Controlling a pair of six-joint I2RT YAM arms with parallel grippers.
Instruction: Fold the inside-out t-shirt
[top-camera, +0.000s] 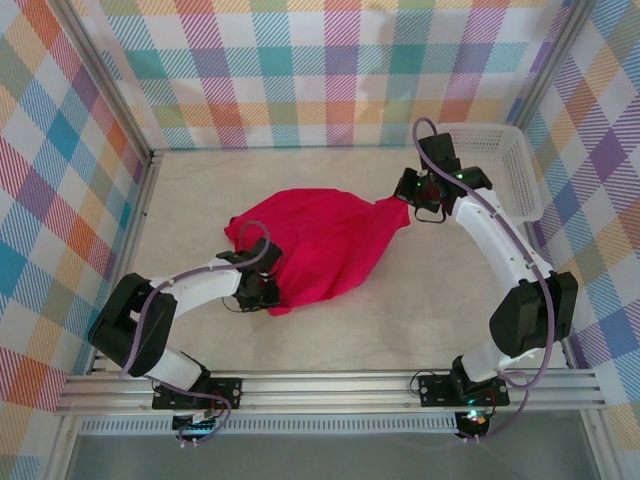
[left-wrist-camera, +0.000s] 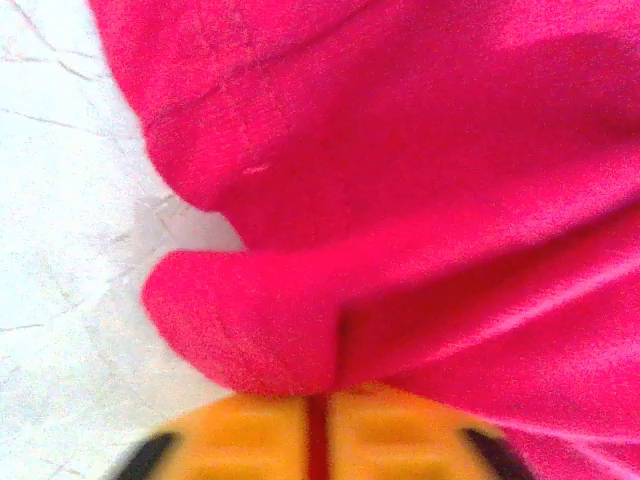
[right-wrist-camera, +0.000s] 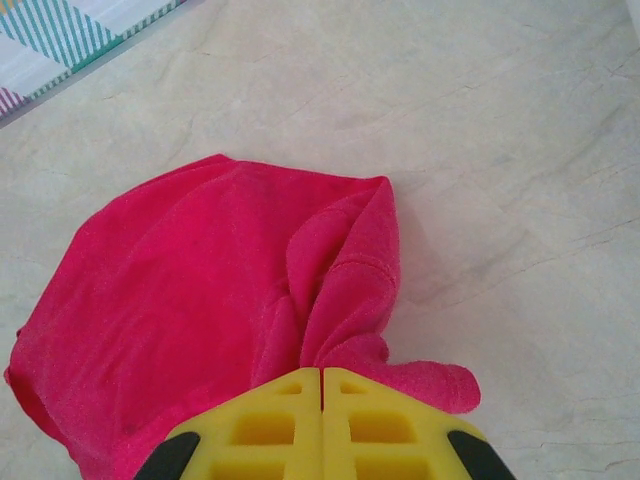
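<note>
Overhead view. We see the plain bright red short-sleeved cloth t-shirt (top-camera: 325, 245) lying crumpled on the pale, marble-patterned table (top-camera: 400, 320), near its centre and between the two arms. The left gripper (top-camera: 260, 288) sits at the garment's near-left edge, and the right gripper (top-camera: 405, 200) at its far-right tip, where the cloth is drawn out into a narrow point. A white plastic mesh basket (top-camera: 515, 165) stands in the far-right corner of the table, apart from the t-shirt. Multicoloured checked walls (top-camera: 300, 70) enclose the table.

Left wrist view. We note the left gripper (left-wrist-camera: 317, 435) with its yellow fingers (left-wrist-camera: 250, 440) pressed together. A thin strip of red cloth is pinched in the seam between them. A rounded fold of the t-shirt (left-wrist-camera: 420, 200) bulges just above the fingertips, with bare table (left-wrist-camera: 60, 250) to the left. This view is blurred.

Right wrist view. We observe the right gripper (right-wrist-camera: 322, 420) closed as well, its yellow fingers (right-wrist-camera: 380, 430) meeting on a bunched, hemmed edge of the t-shirt (right-wrist-camera: 200, 290). A small lobe of cloth pokes out to the right of the fingers. The rest of the garment spreads away to the left over the table (right-wrist-camera: 500, 150).
</note>
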